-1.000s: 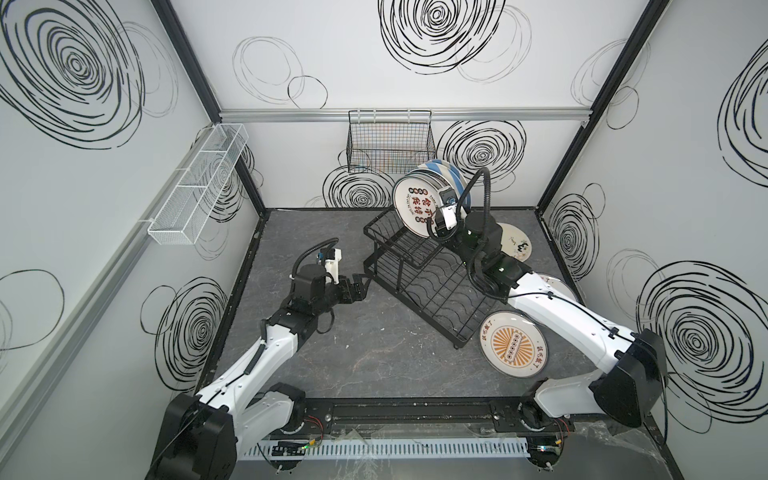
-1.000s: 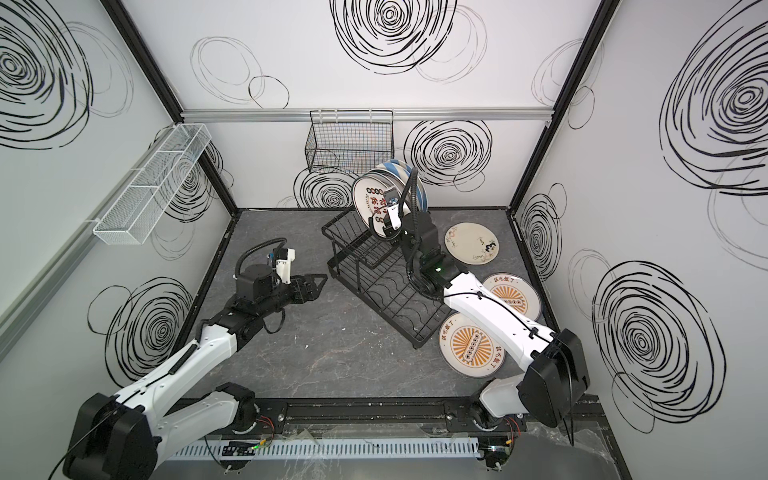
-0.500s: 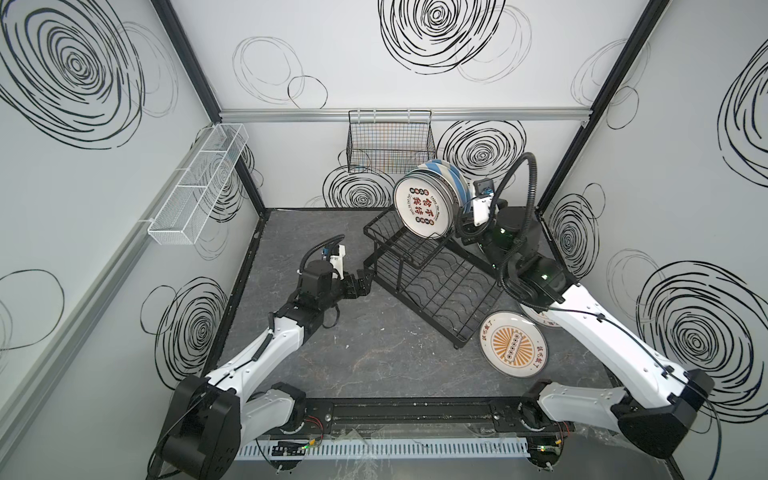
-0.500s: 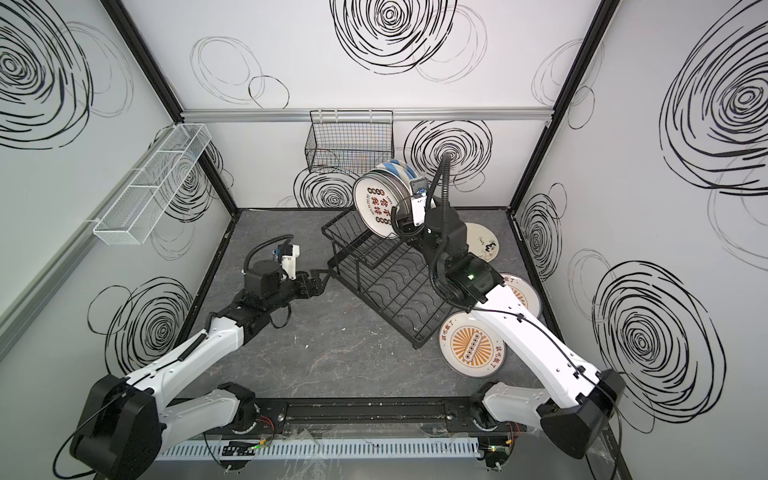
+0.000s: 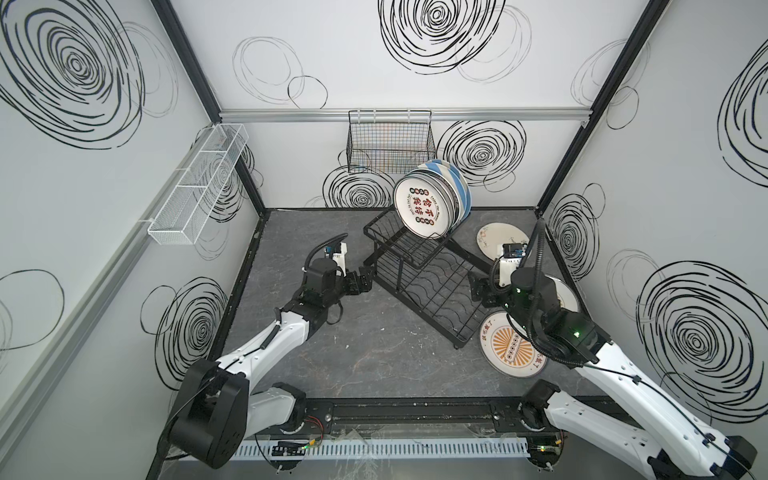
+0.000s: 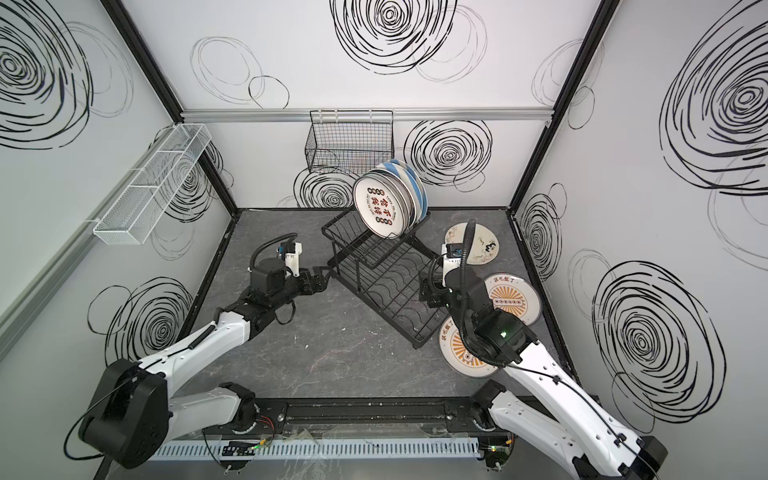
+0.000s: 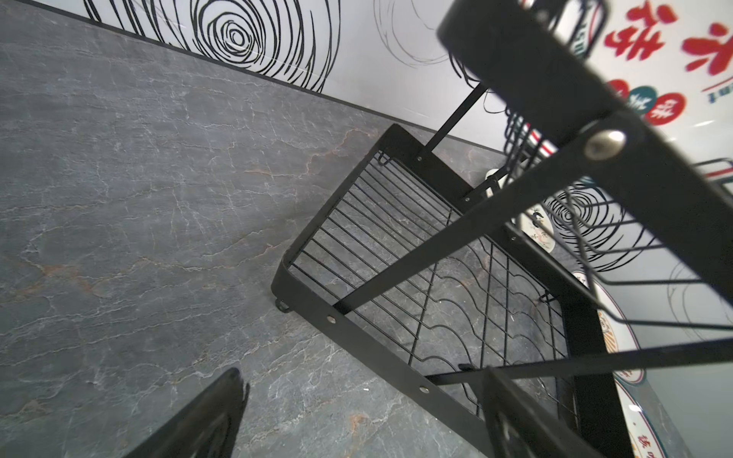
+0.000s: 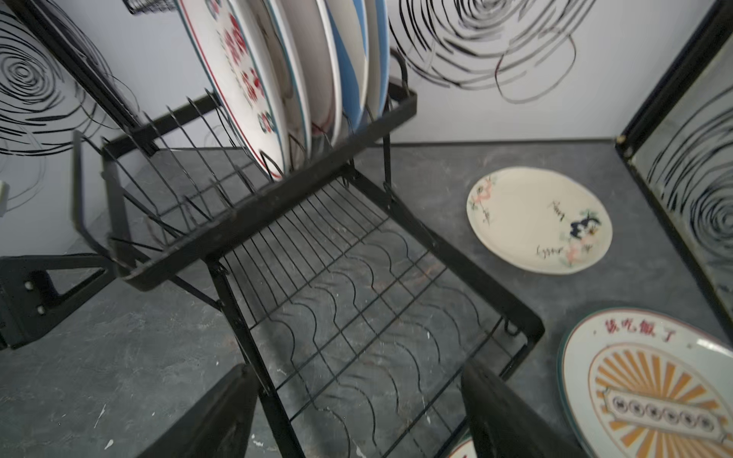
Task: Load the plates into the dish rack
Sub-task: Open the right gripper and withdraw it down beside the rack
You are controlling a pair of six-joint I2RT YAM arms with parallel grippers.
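Right wrist view: our right hand (image 8: 357,380), spread and empty, has left the character plate (image 8: 238,79) in the dish rack (image 8: 277,190); three plates (image 8: 539,220) remain on the desk (image 8: 634,277).

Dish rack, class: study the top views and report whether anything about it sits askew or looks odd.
The dish rack sits turned diagonally to the edges of the table, not square. Its loaded plates crowd one end of the upper shelf, leaning; the lower tray is bare.

walls (image 5: 374,91): white, black swirls | floor (image 5: 374,353): grey, perhaps stone | black wire basket (image 5: 390,141), white mesh basket (image 5: 199,183) hung
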